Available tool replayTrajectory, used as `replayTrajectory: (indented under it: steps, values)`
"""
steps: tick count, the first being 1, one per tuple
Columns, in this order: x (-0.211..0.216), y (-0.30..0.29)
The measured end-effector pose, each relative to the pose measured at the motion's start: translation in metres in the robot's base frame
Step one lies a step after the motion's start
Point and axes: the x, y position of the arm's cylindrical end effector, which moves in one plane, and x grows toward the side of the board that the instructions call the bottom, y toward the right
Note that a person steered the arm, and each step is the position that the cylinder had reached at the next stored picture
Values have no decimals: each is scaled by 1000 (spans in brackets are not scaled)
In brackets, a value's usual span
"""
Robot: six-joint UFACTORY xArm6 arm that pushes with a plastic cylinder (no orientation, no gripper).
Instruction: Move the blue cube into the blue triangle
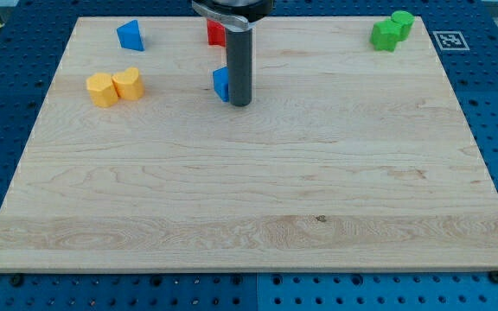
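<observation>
In the camera view, the arm comes in from the view's top, left of the middle, and only its dark collar and the straight dark rod show. The rod stands nearly upright on the wooden board (258, 199). My tip (240, 104) rests on the board in its upper half. There are no jaws to open or close; the rod holds nothing and simply presses sideways.

The blue cube (221, 84) sits right against the rod's left side, touching it, and the rod hides the cube's right part. My tip is therefore on the cube's right, slightly toward the view's bottom.

The blue triangle (130, 35) lies near the board's top left corner, well apart from the cube, up and to the left of it.

Two yellow blocks (115, 86) touch each other near the left edge, below the triangle. A red block (215, 32) peeks out behind the rod at the top edge, partly hidden. Two green blocks (392, 29) sit together near the top right corner.
</observation>
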Motion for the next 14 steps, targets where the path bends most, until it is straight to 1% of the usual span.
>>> replayTrajectory:
  steps: [1,3,4,6,7,8,10,14]
  values:
    - [-11,0]
    - [-47,-2]
    - [-60,-11]
    - [-56,-56]
    - [-47,-69]
    - [-31,-69]
    - [-29,-76]
    - [-97,-128]
